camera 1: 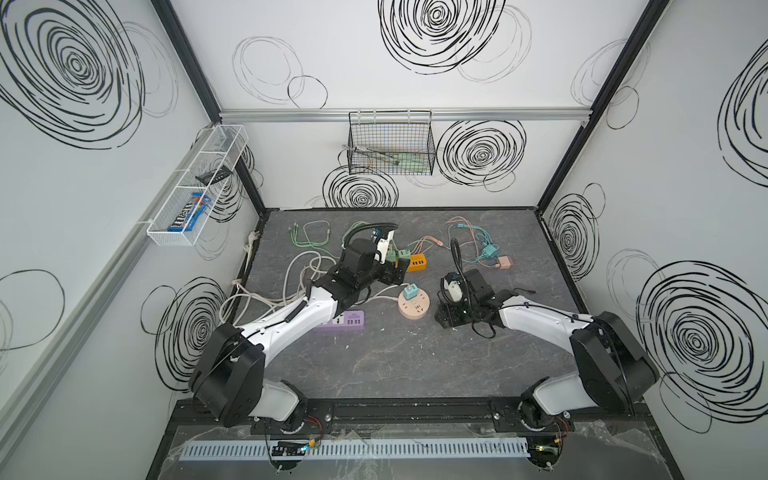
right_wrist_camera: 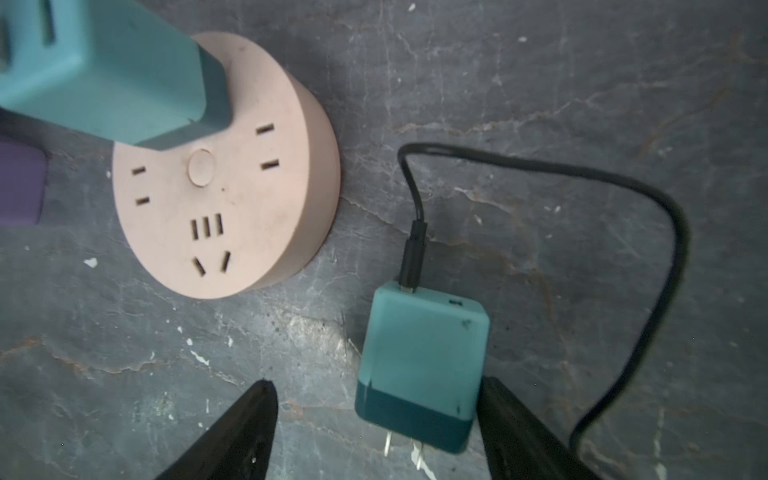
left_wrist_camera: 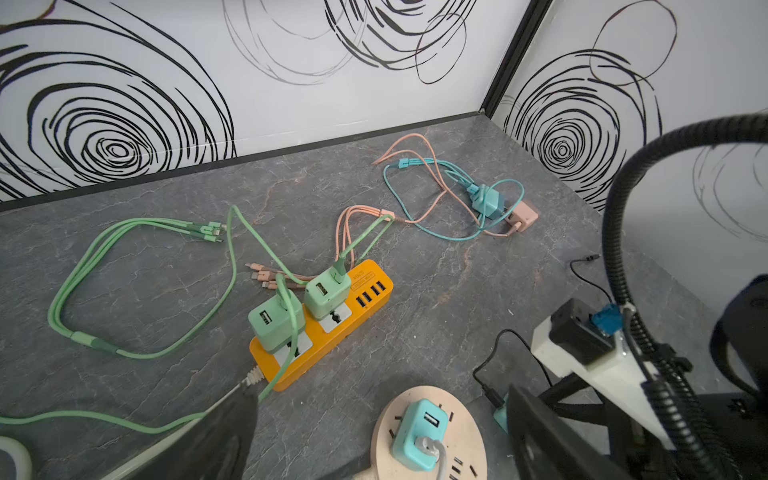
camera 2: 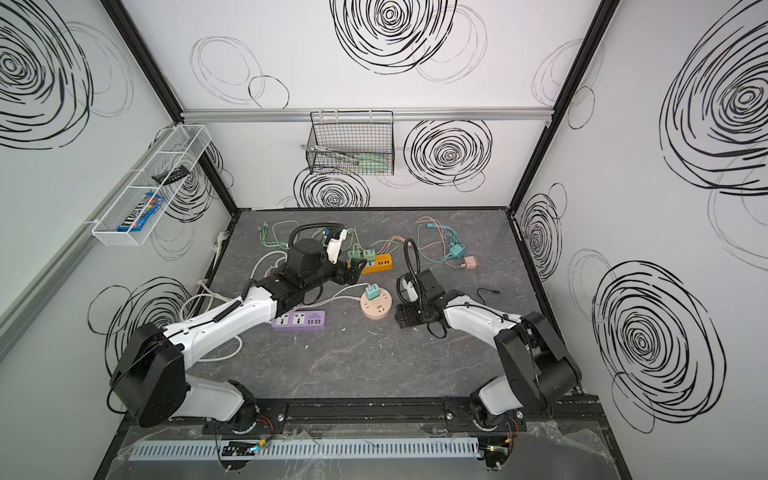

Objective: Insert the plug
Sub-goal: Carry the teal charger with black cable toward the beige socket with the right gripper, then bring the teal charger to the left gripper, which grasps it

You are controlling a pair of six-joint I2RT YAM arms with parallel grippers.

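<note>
Teal plug (right_wrist_camera: 419, 365) lies flat on desk (right_wrist_camera: 540, 83) near pink round socket (right_wrist_camera: 232, 216), between spread right fingers (right_wrist_camera: 523, 432), one touching. Left fingers (left_wrist_camera: 216, 440) spread, empty. Risk: uneven closing may skew plug; black cable (right_wrist_camera: 623, 183) may snag

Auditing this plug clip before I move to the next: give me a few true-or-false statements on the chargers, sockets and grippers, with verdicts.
1. A loose charger lies on the table between the fingers of the open right gripper. True.
2. The round socket has nothing plugged in. False: a teal charger stands in it.
3. Two green chargers sit in the orange strip. True.
4. The loose charger's cable is white. False: it is black.
5. The left gripper holds a green charger. False: it is open and empty.
</note>
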